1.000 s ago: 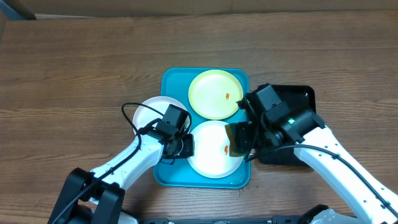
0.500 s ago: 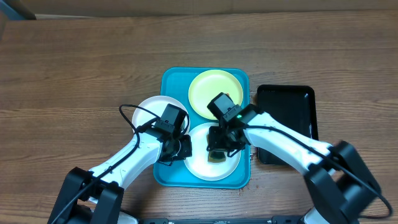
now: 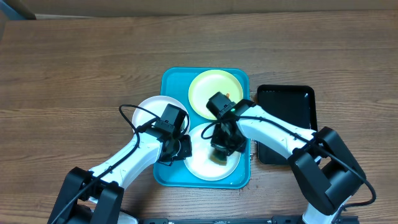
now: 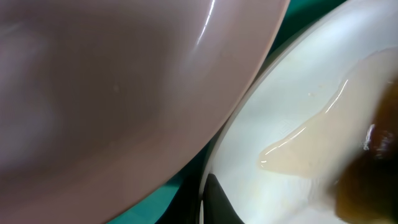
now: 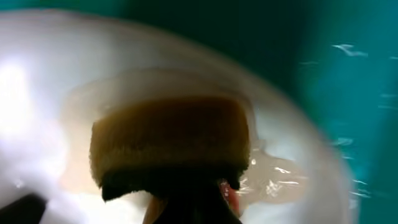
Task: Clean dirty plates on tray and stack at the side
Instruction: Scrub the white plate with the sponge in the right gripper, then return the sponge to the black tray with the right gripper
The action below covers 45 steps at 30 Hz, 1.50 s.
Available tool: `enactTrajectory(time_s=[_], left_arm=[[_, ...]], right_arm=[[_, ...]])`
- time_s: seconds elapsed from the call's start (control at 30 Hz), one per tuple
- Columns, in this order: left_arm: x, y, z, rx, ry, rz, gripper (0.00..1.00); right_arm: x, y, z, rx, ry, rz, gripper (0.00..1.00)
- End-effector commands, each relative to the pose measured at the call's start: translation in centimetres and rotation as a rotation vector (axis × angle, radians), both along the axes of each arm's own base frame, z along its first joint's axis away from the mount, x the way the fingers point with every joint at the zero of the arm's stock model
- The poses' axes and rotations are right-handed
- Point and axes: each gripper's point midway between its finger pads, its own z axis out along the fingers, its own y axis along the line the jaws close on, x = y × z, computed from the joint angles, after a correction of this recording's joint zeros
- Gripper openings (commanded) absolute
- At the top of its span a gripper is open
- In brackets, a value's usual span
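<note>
The turquoise tray (image 3: 169,81) lies at the middle of the wooden table (image 3: 74,62), with a smaller black tray (image 3: 286,109) just beside its right rim. 3 plates are in view. The yellow-green plate (image 3: 208,90) sits in the far half of the turquoise tray, a small red-orange spot near its right edge. The near white plate (image 3: 202,163) fills the near half. The third white plate (image 3: 149,111) lies across the tray's left rim, partly over the table.

The right arm reaches in from the right, crossing the tray's right rim; the right gripper (image 3: 222,149) is over the near white plate, its fingers clamped on a sponge (image 3: 219,157). In the right wrist view the sponge (image 5: 171,140) is yellow-brown with a dark underside, pressed flat on the plate (image 5: 37,81); a glossy wet film (image 5: 280,177) spreads beside it, and the turquoise tray (image 5: 348,74) shows beyond the plate's edge.

The left gripper (image 3: 179,147) is at the left rim of the near white plate, between the 2 white plates. The left wrist view shows 2 dark fingertips (image 4: 217,202), one on each side of that plate's rim (image 4: 298,93), a wet patch (image 4: 305,143) on its surface and the sponge (image 4: 373,162) at the right edge; the third plate (image 4: 112,81) looms close at the upper left. The left fingers are pinching the rim.
</note>
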Motion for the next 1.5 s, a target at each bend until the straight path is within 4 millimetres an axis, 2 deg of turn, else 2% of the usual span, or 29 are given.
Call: enactTrajectory(time_s=[0.0,0.17,0.27,0.37,0.4,0.57,0.63,0.77,0.87,0.97,1.1,1.23,1.37,1.47], left_arm=[[-0.8,2.6,-1.5,0.128,0.033,0.035,0.04],[-0.7,2.8,-1.5,0.134,0.031,0.043,0.04],[-0.8,2.8,-1.5,0.135,0.032,0.043,0.04],[-0.8,2.8,-1.5,0.135,0.033,0.047,0.04],[-0.8,2.8,-1.5,0.135,0.034,0.050,0.04],[-0.8,2.8,-1.5,0.135,0.035,0.050,0.04],[-0.8,2.8,-1.5,0.135,0.036,0.050,0.04],[-0.8,2.8,-1.5,0.134,0.035,0.050,0.04],[-0.8,2.7,-1.5,0.130,0.034,0.049,0.04],[-0.7,2.6,-1.5,0.124,0.031,0.048,0.04],[-0.7,2.5,-1.5,0.123,0.031,0.048,0.04],[-0.7,2.3,-1.4,0.108,0.032,0.036,0.04],[-0.5,1.6,-1.3,0.075,0.019,-0.015,0.04],[-0.4,1.5,-1.3,0.068,0.016,-0.017,0.04]], right_arm=[[0.0,-7.4,-3.0,-0.308,0.014,-0.089,0.04],[0.0,-10.0,-2.3,-0.392,0.031,-0.064,0.04],[0.9,-9.5,-0.9,-0.358,0.004,0.073,0.04],[2.1,-8.7,1.5,-0.307,-0.067,0.128,0.04],[2.8,-8.5,3.1,-0.277,-0.114,0.144,0.04],[4.0,-9.0,8.0,-0.196,-0.252,0.159,0.04],[4.4,-9.8,10.3,-0.145,-0.314,0.148,0.04],[5.7,-12.7,12.6,-0.131,-0.388,0.076,0.04],[6.8,-14.5,12.5,-0.140,-0.403,0.040,0.04],[7.4,-15.5,11.2,-0.131,-0.406,0.024,0.04],[7.5,-16.1,8.2,-0.138,-0.395,0.005,0.04],[7.4,-16.5,5.7,-0.143,-0.398,-0.006,0.09],[8.0,-16.9,6.1,-0.142,-0.414,-0.024,0.10],[8.1,-17.1,6.4,-0.141,-0.411,-0.032,0.04]])
